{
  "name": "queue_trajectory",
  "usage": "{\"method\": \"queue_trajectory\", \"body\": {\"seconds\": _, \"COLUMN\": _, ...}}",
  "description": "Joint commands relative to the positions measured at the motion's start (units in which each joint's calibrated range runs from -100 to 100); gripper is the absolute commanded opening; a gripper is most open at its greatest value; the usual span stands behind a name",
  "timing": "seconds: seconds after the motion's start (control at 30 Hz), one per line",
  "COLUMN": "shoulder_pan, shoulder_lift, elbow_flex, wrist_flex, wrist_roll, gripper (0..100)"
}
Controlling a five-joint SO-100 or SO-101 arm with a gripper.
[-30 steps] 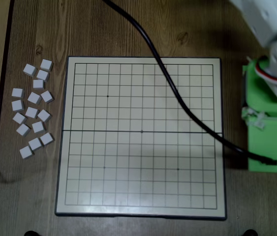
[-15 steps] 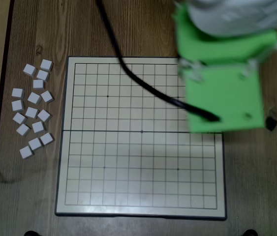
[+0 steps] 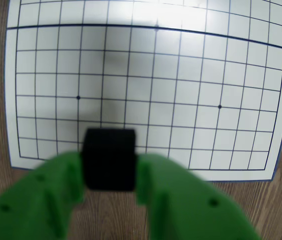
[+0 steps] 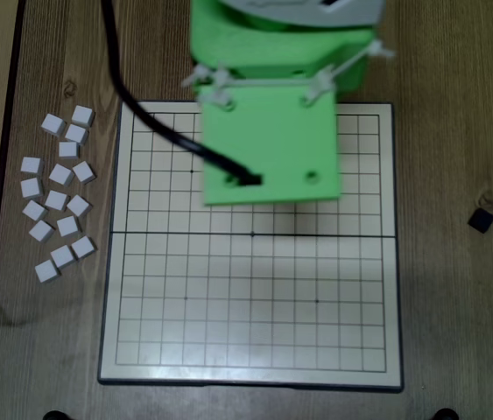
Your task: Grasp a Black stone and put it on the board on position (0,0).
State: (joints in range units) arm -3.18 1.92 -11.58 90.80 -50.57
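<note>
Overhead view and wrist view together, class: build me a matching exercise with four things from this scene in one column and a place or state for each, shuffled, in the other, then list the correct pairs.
Things:
1. black stone
2. white stones
3. spare black piece
4. board

Places or states:
A. lone, on the wood at the overhead view's right
B. clamped between the green gripper fingers
C. gridded, bare of stones where visible
D. scattered on the wood at the overhead view's left

Pairs: 1-B, 2-D, 3-A, 4-C
</note>
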Motion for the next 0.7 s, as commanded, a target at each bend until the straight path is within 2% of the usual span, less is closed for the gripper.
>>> {"method": "queue_trajectory", "body": {"seconds": 0.0, "shoulder_pan": 1.22, "shoulder_lift": 0.84, "elbow_flex": -0.69, "wrist_flex": -1.30, "wrist_roll": -0.83, "gripper": 6}}
{"method": "queue_trajectory", "body": {"seconds": 0.13, "shoulder_pan": 1.95, "shoulder_lift": 3.21, "elbow_flex": -0.69, "wrist_flex": -2.12, "wrist_roll": -1.90, "gripper": 6}}
{"method": "queue_trajectory", "body": {"seconds": 0.67, "shoulder_pan": 3.77, "shoulder_lift": 10.08, "elbow_flex": -0.79, "wrist_flex": -6.67, "wrist_roll": 0.24, "gripper": 6}}
